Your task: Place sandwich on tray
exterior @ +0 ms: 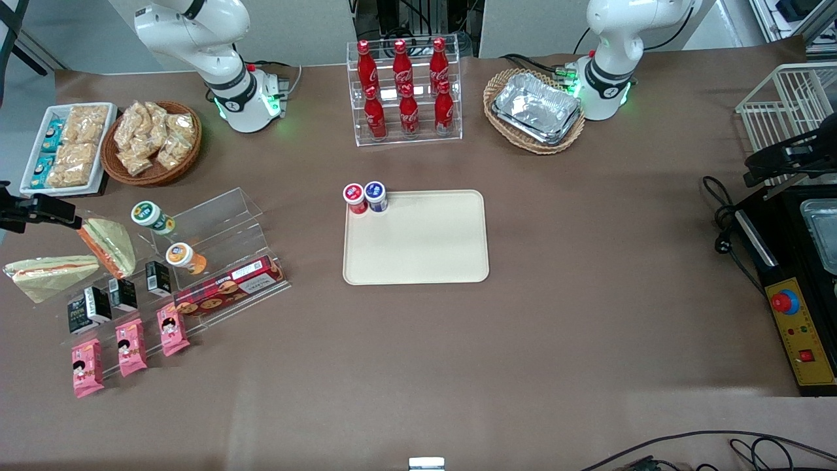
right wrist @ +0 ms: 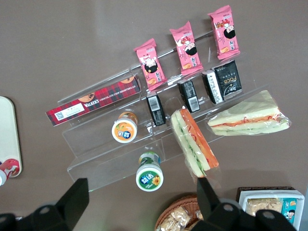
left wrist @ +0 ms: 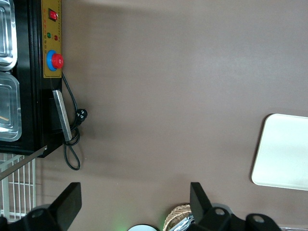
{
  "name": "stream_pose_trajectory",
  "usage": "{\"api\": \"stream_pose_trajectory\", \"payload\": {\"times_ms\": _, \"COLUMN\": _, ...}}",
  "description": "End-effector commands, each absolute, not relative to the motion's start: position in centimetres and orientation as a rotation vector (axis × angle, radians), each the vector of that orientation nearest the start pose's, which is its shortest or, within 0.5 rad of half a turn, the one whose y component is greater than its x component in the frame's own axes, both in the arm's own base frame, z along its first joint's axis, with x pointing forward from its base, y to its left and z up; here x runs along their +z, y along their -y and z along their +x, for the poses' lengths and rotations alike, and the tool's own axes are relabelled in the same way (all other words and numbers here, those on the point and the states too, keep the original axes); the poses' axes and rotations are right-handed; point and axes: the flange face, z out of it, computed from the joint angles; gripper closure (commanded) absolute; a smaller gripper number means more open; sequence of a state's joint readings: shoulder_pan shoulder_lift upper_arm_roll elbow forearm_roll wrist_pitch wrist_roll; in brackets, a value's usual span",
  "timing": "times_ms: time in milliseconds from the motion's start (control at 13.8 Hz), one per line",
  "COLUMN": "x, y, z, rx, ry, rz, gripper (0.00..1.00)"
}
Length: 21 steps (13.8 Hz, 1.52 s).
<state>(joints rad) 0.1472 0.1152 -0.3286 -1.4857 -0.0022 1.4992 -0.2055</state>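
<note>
Sandwich [exterior: 49,273] [right wrist: 248,118]: triangular wedge in clear wrap, pale cream bread with a thin orange-red and green stripe, lying on the clear acrylic stand at the working arm's end.

Tray [exterior: 416,237] [left wrist: 284,151] [right wrist: 8,134]: cream-beige, rectangular, rounded corners, low rim, flat at mid-desk, well apart from the sandwich.

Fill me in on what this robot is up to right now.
The job is to put the sandwich onto the tray, and nothing has been picked up yet. The gripper is open and holds nothing, hovering above the clear acrylic snack stand at the working arm's end of the table. The sandwich lies beside a greener wedge. The tray sits mid-table with only two small capped tubs at one corner.
</note>
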Motion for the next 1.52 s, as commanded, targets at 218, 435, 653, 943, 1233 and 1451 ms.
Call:
{"api": "stream_pose_trajectory", "payload": {"times_ms": 218, "x": 60.1, "y": 9.1, "z": 56.9, "rx": 0.163, "ry": 0.046, "rz": -3.145, "gripper": 0.00}}
{"api": "stream_pose_trajectory", "payload": {"times_ms": 435, "x": 60.0, "y": 9.5, "z": 56.8, "rx": 0.163, "ry": 0.032, "rz": -3.131, "gripper": 0.00}}
{"api": "stream_pose_trajectory", "payload": {"times_ms": 653, "x": 59.4, "y": 9.6, "z": 56.4, "rx": 0.224, "ry": 0.024, "rz": -3.120, "gripper": 0.00}}
{"api": "stream_pose_trajectory", "payload": {"times_ms": 943, "x": 59.2, "y": 9.4, "z": 56.4, "rx": 0.235, "ry": 0.031, "rz": -3.119, "gripper": 0.00}}
{"api": "stream_pose_trajectory", "payload": {"times_ms": 1233, "x": 59.0, "y": 9.2, "z": 56.4, "rx": 0.245, "ry": 0.026, "rz": -3.117, "gripper": 0.00}}
{"api": "stream_pose_trajectory", "payload": {"times_ms": 1451, "x": 58.8, "y": 9.1, "z": 56.3, "rx": 0.249, "ry": -0.081, "rz": -3.122, "gripper": 0.00}}
